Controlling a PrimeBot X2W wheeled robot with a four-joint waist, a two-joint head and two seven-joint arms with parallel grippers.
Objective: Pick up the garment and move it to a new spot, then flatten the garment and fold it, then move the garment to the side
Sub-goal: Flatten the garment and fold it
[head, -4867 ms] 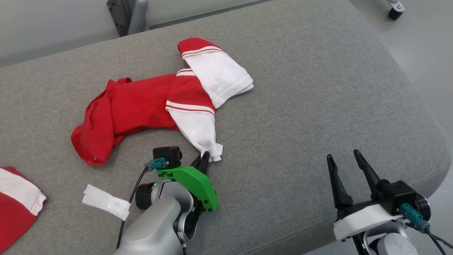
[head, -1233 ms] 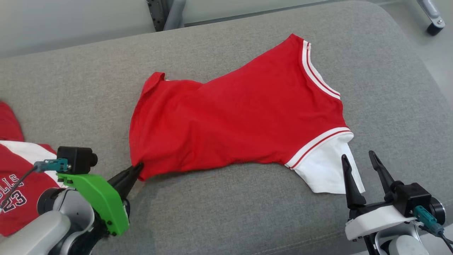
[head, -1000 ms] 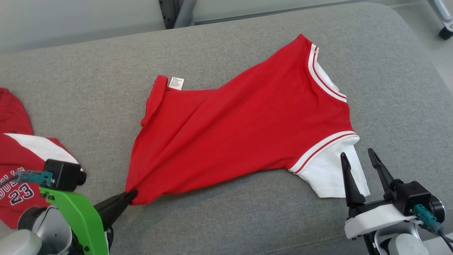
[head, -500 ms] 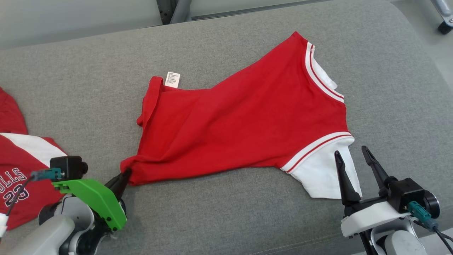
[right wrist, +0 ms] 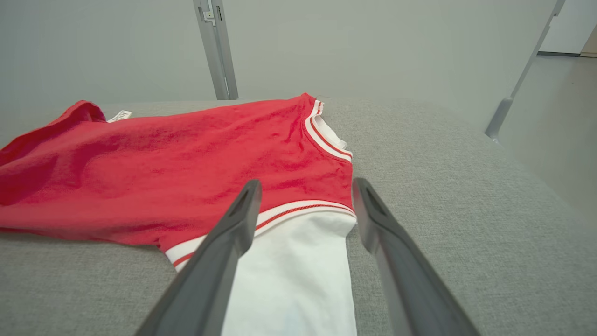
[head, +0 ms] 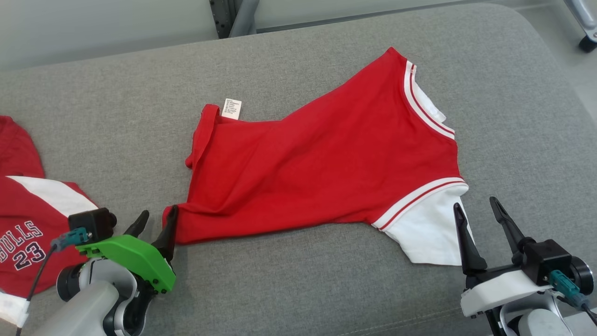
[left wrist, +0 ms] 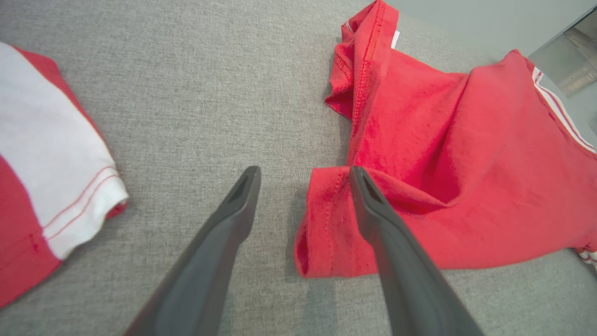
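Observation:
The garment (head: 317, 168), a red shirt with white striped sleeves, lies spread on the grey cushion (head: 326, 289), hem to the left, a white care label at its far left corner. My left gripper (head: 158, 212) stands open at the near left hem corner. In the left wrist view that folded corner (left wrist: 326, 224) lies between the fingers and under the right one, with the left gripper (left wrist: 305, 170) holding nothing. My right gripper (head: 475, 203) is open just over the near white sleeve (head: 429, 233). The right wrist view has the right gripper (right wrist: 306, 183) astride that sleeve (right wrist: 294, 266).
A second red and white garment (head: 28, 224) printed "BULLS 23" lies at the cushion's left, and part of it appears in the left wrist view. A metal post (head: 233, 16) stands behind the cushion. Beyond the rounded right edge, a caster (head: 585, 42) rests on the floor.
My left gripper, which was shut on the hem corner and pulled it left to spread the shirt, has opened and let it go. The corner now lies slack. The right gripper stays open.

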